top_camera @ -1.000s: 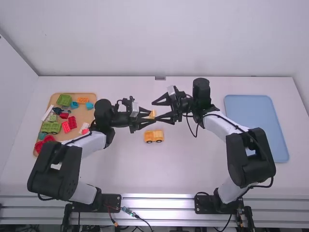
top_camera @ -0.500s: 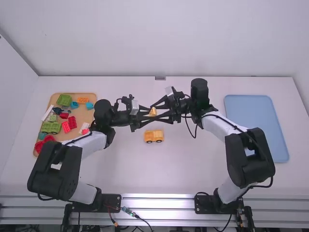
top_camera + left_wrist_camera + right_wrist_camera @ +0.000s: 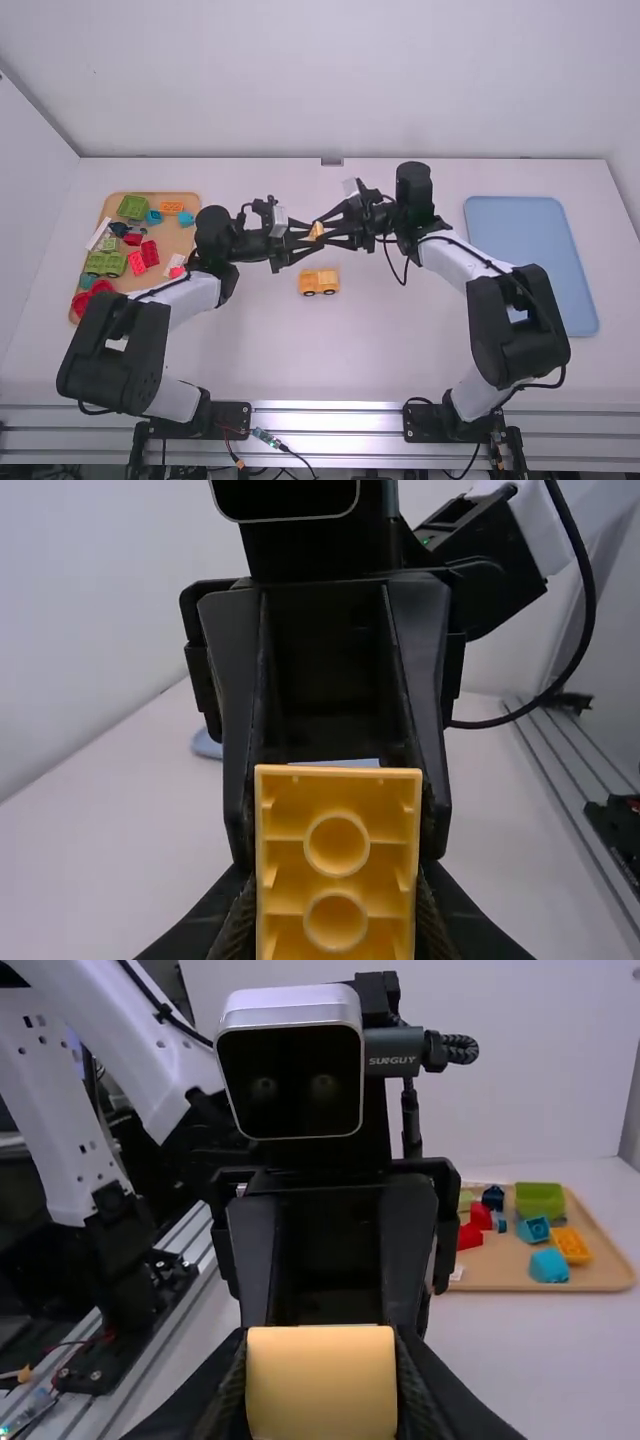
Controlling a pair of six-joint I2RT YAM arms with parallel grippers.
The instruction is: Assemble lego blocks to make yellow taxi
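High view: we are finding left jaws and right jaws clamping the yellow block (image 3: 317,231), the wheeled base (image 3: 320,282) lying at six o'clock from it on the bench (image 3: 270,345). Left wrist view: we are seeing underside tubes lining up from right jaws toward left. Right wrist view: right jaws are pinching the block.
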